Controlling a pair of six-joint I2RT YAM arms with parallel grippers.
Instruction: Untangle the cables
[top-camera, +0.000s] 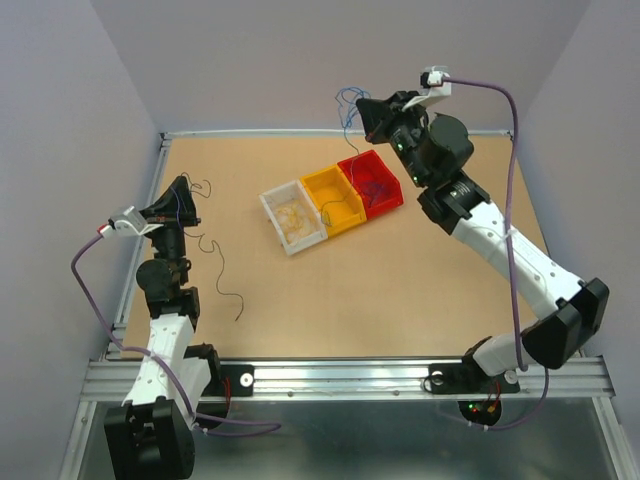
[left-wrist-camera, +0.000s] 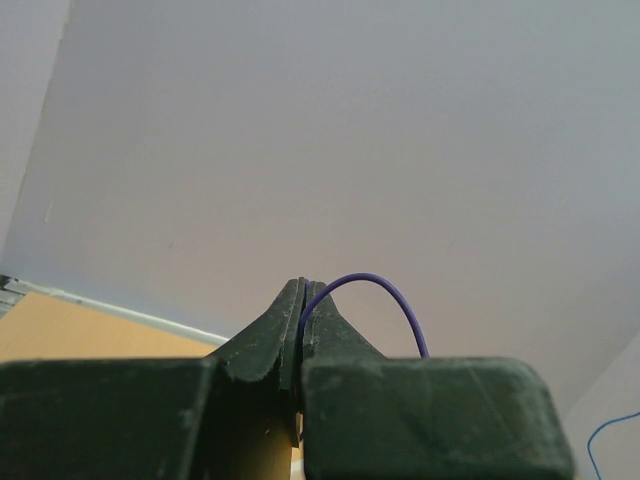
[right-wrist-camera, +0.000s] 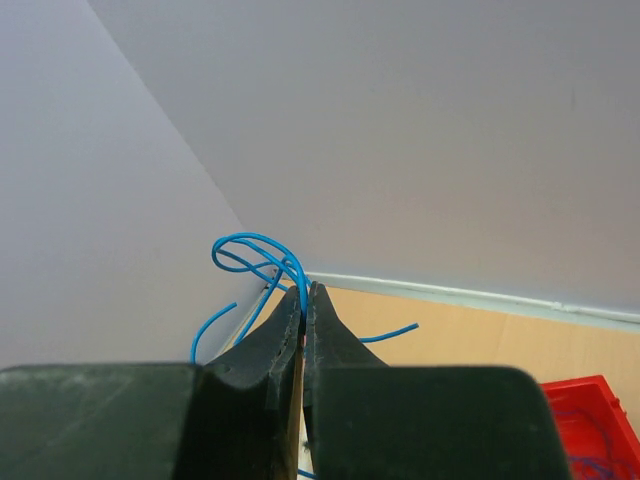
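Note:
My left gripper (top-camera: 180, 203) is raised at the table's left side, shut on a thin purple cable (left-wrist-camera: 375, 285) that arcs out of the closed fingertips (left-wrist-camera: 303, 292). My right gripper (top-camera: 366, 115) is raised near the back wall, shut on a curly blue cable (top-camera: 349, 100). In the right wrist view the blue cable's loops (right-wrist-camera: 250, 250) stick out above the closed gripper (right-wrist-camera: 306, 295). The purple cable's long end hangs over the table right of the left arm. Its other end (top-camera: 200, 186) shows beside the left gripper.
Three small bins stand in a row mid-table: white (top-camera: 271, 205), yellow (top-camera: 318, 180) and red (top-camera: 357, 161), the white and red ones holding thin wires. The red bin's corner shows in the right wrist view (right-wrist-camera: 590, 395). Walls enclose the table on the back and both sides.

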